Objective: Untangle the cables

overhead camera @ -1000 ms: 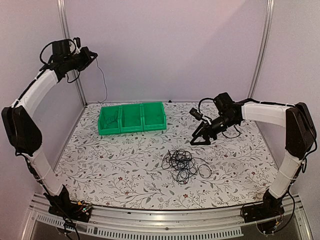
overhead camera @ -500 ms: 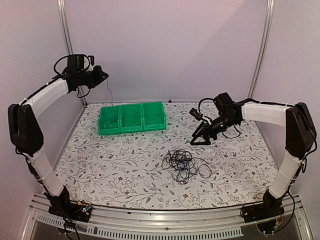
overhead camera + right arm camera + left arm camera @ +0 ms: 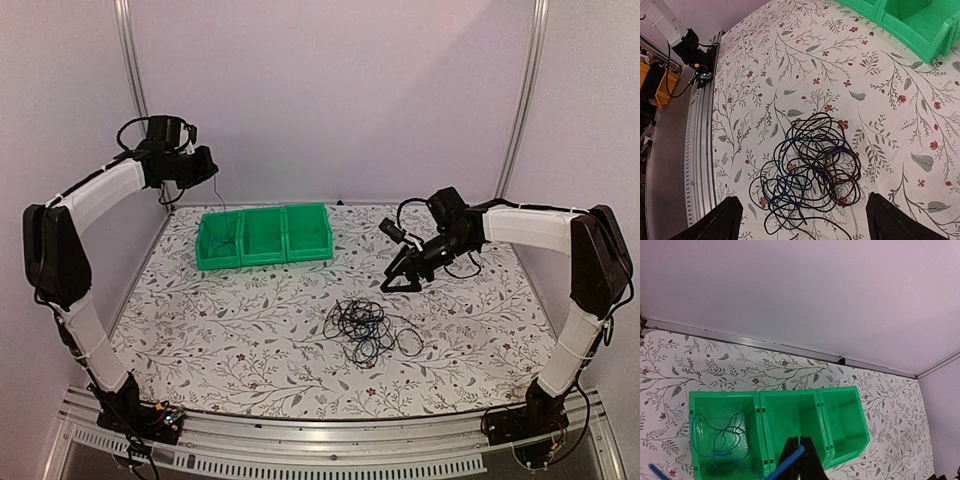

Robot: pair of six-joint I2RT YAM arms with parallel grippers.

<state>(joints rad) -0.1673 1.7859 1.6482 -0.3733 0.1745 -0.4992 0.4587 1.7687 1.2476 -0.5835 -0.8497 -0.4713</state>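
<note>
A hand-sized tangle of thin black and dark blue cables (image 3: 368, 328) lies on the flowered table; the right wrist view shows this tangle (image 3: 810, 167) directly below the camera. My right gripper (image 3: 400, 276) hovers just behind it, open, its fingers (image 3: 727, 217) wide on either side and nothing between them. My left gripper (image 3: 205, 162) is high above the green bins, shut on the end of a separate thin blue cable (image 3: 787, 462). That cable hangs down, and the rest of it (image 3: 715, 440) is piled in the left bin.
Three joined green bins (image 3: 265, 218) stand at the back left of the table; the middle and right ones (image 3: 840, 420) hold nothing. The aluminium rail (image 3: 700, 150) runs along the near table edge. Walls enclose the back and sides.
My left arm has come down toward the bins, carrying the blue cable's end. The right arm and the tangle have not moved.
</note>
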